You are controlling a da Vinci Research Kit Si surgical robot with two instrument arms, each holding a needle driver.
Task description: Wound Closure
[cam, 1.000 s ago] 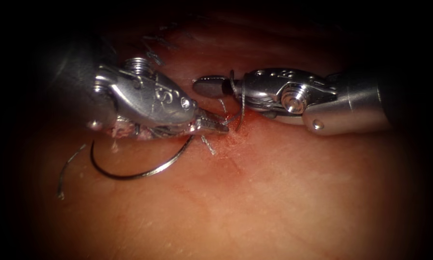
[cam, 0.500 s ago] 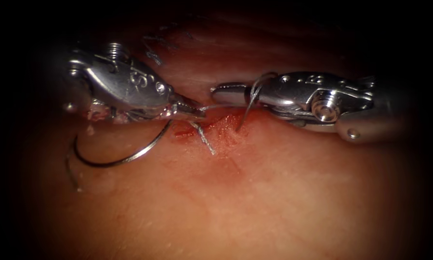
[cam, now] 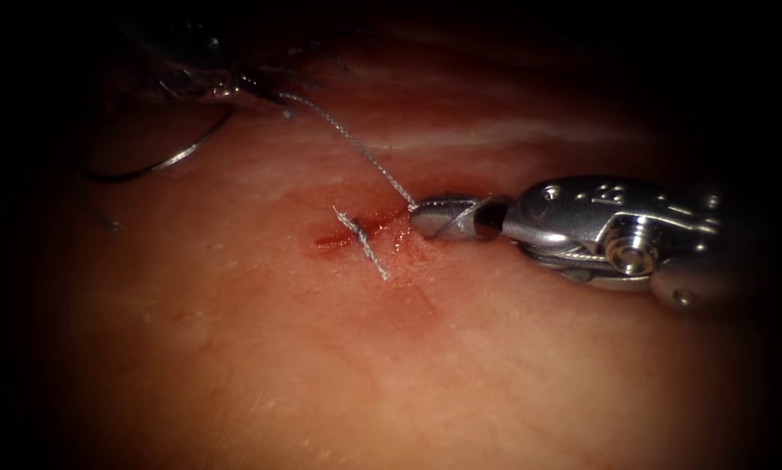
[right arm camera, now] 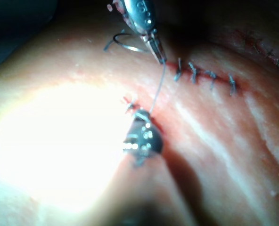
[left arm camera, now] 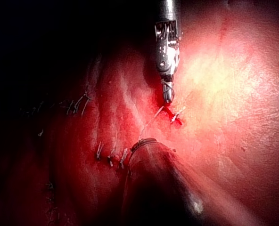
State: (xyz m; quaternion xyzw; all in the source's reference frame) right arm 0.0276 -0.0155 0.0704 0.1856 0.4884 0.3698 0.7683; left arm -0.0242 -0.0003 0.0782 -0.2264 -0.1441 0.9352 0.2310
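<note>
The right tool (cam: 447, 218) comes in from three o'clock and lies low over the tissue (cam: 425, 365), its jaws closed on the thread (cam: 356, 148) with a loop wound round them just behind the tip. From there the thread runs taut toward eleven o'clock, up to the left tool (cam: 234, 87), which sits half in shadow at the far edge of the field; its jaws are closed on the thread's other end, and in the right wrist view the left tool (right arm camera: 156, 49) shows its narrow tip pinching the strand. The needle (cam: 160, 161) hangs free of the tissue below the left tool, at about ten o'clock from the cut, its curve lying just above the surface; where along the curve it is held, or whether it merely trails from the thread, I cannot tell. A knot with two short cut ends (cam: 362, 239) sits across the cut (cam: 347, 237), just to nine o'clock of the right tool's tip, with red fluid (cam: 399, 248) pooled round it. In the left wrist view the right tool (left arm camera: 168, 96) points down at that same stitch, and older stitches (left arm camera: 111, 157) line a second seam nearby.
</note>
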